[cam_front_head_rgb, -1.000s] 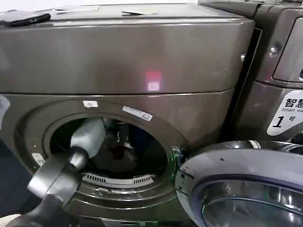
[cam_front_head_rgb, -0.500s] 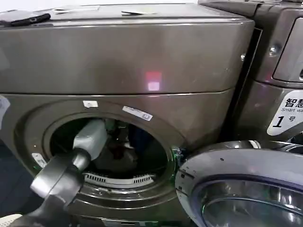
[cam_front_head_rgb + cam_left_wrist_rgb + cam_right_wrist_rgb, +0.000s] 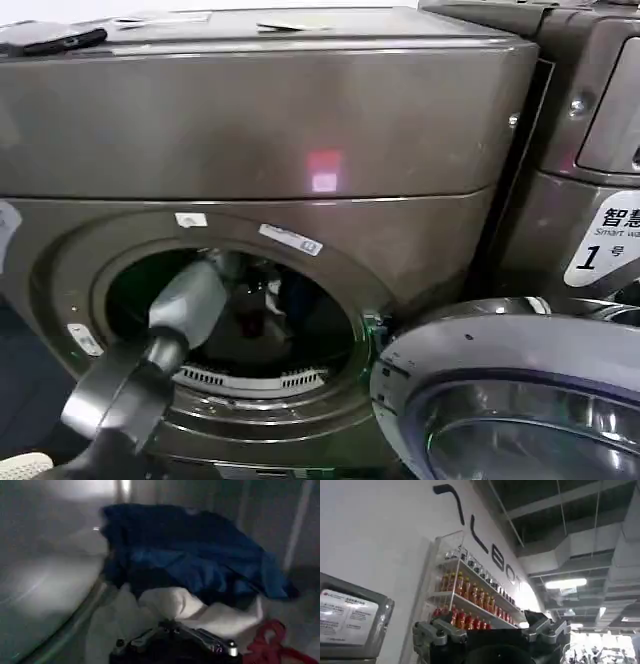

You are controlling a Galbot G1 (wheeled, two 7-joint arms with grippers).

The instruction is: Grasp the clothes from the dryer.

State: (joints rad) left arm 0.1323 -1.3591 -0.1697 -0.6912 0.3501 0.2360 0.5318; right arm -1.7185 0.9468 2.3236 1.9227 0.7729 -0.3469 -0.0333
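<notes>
reaching into the dryer (image 3: 250,120), nothing grasped yet

left arm through the porthole, left gripper (image 3: 175,636) low over the clothes (image 3: 200,575) on the drum floor; fingers spread, holding nothing. navy piece (image 3: 190,555) draped over white fabric (image 3: 175,605), red piece (image 3: 272,642) just beside. door (image 3: 510,390) swung open to the right. right gripper (image 3: 492,635) parked outside, pointed up toward a bottle shelf (image 3: 470,600), fingers apart and empty. left to do, by the look of it: lower, close, pull out.
</notes>
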